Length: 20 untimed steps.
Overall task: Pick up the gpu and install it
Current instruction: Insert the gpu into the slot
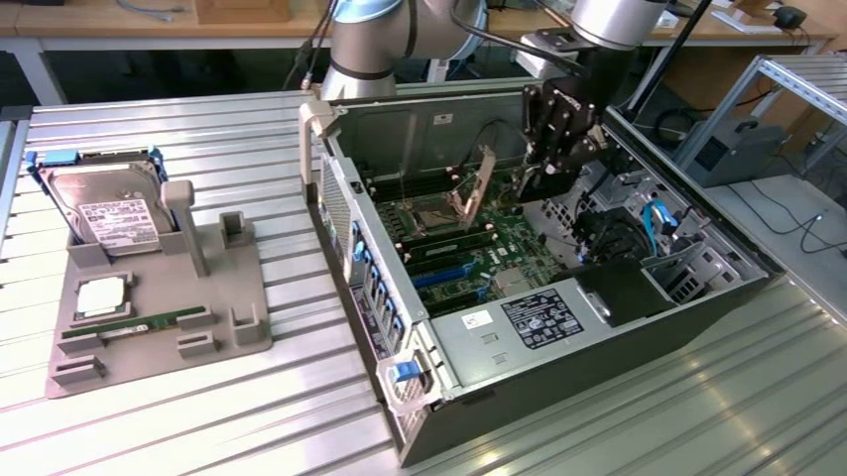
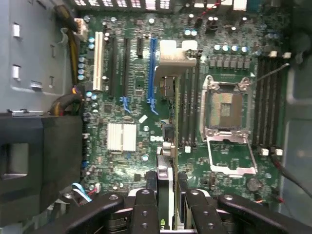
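gpu (image 2: 165,170) is in the gripper (image 2: 168,209), seen edge-on from the wrist. It's a thin card standing on edge over the motherboard (image 2: 126,97), just beside the processor socket (image 2: 226,109) and between it and the long blue slot (image 2: 152,68). Fingers (image 2: 145,207) are clamped on both flat faces of the card, which keeps the connector edge free to go down. The silver bracket (image 2: 175,56) is on the end away from the gripper, toward the case's rear openings, where it has to line up. Can't tell if the edge is touching a slot or just above one.

Exterior view: gripper (image 1: 543,188) is down inside the open case (image 1: 347,228), right next to the socket, whose cover plate stands flipped up with nothing in it.

Well away from the socket, outside the case on the exterior view's left, the grey parts tray (image 1: 173,297) holds the hard drive (image 1: 113,213) and a memory stick (image 1: 146,322). Neither is touched.
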Each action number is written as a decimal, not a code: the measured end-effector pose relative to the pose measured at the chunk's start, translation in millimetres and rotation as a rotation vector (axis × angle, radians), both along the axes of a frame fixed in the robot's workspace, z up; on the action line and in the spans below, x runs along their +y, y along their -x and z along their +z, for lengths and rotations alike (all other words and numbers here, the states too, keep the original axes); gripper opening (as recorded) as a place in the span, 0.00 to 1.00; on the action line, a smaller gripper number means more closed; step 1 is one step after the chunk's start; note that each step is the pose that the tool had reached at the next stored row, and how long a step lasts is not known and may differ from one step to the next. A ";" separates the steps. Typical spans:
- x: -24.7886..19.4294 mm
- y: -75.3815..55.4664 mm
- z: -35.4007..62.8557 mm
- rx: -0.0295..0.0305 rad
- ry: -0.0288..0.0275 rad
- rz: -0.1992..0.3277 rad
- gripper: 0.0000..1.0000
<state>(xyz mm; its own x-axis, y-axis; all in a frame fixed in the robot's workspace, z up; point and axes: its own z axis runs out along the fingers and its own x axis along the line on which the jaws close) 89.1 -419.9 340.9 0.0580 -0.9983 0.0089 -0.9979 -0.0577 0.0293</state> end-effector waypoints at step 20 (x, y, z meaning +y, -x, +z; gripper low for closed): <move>-8.8 27.8 -2.8 0.0000 -0.0799 0.000 0.27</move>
<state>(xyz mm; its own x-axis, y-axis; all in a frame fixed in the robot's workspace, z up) 61.3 -428.7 338.1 0.0581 -0.9958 -0.0708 -0.9979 -0.0600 0.0245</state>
